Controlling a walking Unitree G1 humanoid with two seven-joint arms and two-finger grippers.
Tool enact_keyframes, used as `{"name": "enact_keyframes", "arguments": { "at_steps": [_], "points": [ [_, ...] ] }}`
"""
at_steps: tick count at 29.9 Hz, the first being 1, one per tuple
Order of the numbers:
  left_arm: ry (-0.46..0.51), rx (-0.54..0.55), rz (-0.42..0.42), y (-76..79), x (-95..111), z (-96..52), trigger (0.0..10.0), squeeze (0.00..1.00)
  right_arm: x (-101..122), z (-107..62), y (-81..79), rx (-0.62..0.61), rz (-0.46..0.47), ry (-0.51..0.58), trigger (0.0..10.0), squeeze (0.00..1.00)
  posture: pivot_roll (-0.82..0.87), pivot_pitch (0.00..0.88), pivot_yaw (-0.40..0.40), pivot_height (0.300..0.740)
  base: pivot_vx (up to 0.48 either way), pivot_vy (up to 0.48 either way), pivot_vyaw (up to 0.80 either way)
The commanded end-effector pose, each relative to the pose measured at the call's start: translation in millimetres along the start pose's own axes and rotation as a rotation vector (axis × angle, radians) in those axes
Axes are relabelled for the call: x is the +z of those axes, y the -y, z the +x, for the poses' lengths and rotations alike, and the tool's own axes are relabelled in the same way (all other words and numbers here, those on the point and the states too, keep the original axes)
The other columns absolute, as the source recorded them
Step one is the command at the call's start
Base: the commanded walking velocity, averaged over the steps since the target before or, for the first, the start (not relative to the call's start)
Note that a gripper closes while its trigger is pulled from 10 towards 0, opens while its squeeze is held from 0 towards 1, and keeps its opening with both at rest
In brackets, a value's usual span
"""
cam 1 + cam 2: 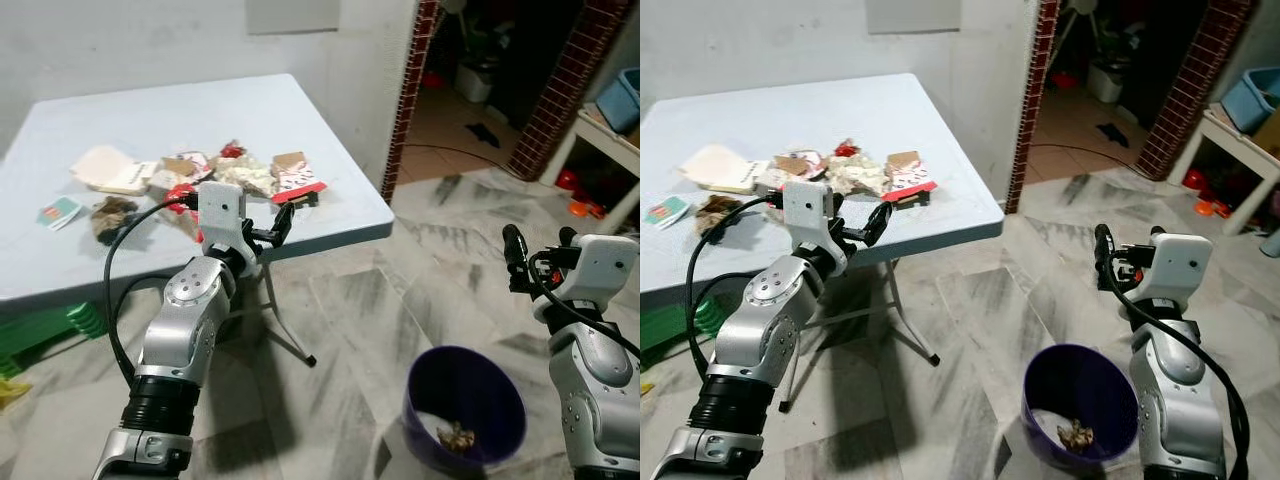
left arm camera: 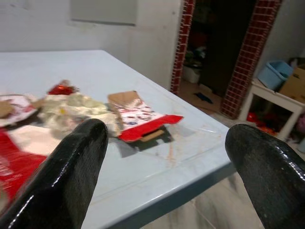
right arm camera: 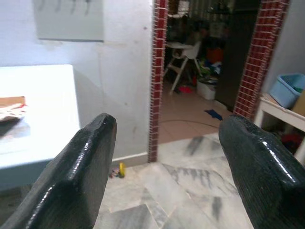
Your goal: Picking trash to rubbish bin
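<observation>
A heap of trash lies on the pale blue table [image 1: 330, 225]: a red-and-white torn carton [image 1: 297, 180], a crumpled pale wrapper [image 1: 245, 175], a white foam box [image 1: 105, 168], a brown crumpled lump [image 1: 115, 215] and a green card [image 1: 60, 212]. My left gripper [image 1: 275, 228] is open at the table's front edge, just short of the carton [image 2: 143, 119], holding nothing. The purple bin [image 1: 465, 405] stands on the floor at the lower right with a crumpled scrap [image 1: 457, 436] inside. My right gripper [image 1: 540, 245] is raised above and right of the bin, open and empty.
The table's folding legs [image 1: 285, 335] reach the floor to the left of the bin. A green stool [image 1: 40, 330] sits under the table. Red brick pillars [image 1: 410, 90] frame a doorway behind. A white shelf [image 1: 610, 135] with a blue basket stands at the far right.
</observation>
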State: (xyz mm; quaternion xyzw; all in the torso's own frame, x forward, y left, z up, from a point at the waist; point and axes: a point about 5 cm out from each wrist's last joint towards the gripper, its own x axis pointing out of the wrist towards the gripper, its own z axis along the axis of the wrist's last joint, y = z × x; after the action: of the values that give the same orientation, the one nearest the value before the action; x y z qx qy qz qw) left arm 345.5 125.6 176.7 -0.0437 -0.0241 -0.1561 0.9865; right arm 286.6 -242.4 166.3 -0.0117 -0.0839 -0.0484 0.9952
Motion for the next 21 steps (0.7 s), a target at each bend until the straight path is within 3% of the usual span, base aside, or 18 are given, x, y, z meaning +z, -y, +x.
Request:
{"name": "enact_keyframes", "arguments": {
  "at_steps": [1, 18, 21],
  "points": [
    [-0.014, 0.004, 0.001, 0.1, -2.6, -0.9, 10.0, 0.0, 3.3, -0.2, -0.7, 0.007, -0.009, 0.008, 10.0, 0.0, -0.07, 0.028, -0.006, 0.74, 0.0, 0.0, 0.8],
    [-0.046, 0.034, -0.018, -0.1, -7.5, -3.4, 10.0, 0.0, 6.1, 0.7, -1.6, 0.031, 0.008, 0.013, 10.0, 0.0, -0.06, 0.042, -0.019, 0.74, 0.0, 0.0, 0.8],
    [-0.063, 0.035, -0.018, 0.3, -9.7, -3.5, 10.0, 0.0, 6.8, 0.9, -0.9, 0.03, 0.036, 0.013, 10.0, 0.0, -0.06, 0.046, -0.022, 0.74, 0.0, 0.0, 0.0]
  ]
}}
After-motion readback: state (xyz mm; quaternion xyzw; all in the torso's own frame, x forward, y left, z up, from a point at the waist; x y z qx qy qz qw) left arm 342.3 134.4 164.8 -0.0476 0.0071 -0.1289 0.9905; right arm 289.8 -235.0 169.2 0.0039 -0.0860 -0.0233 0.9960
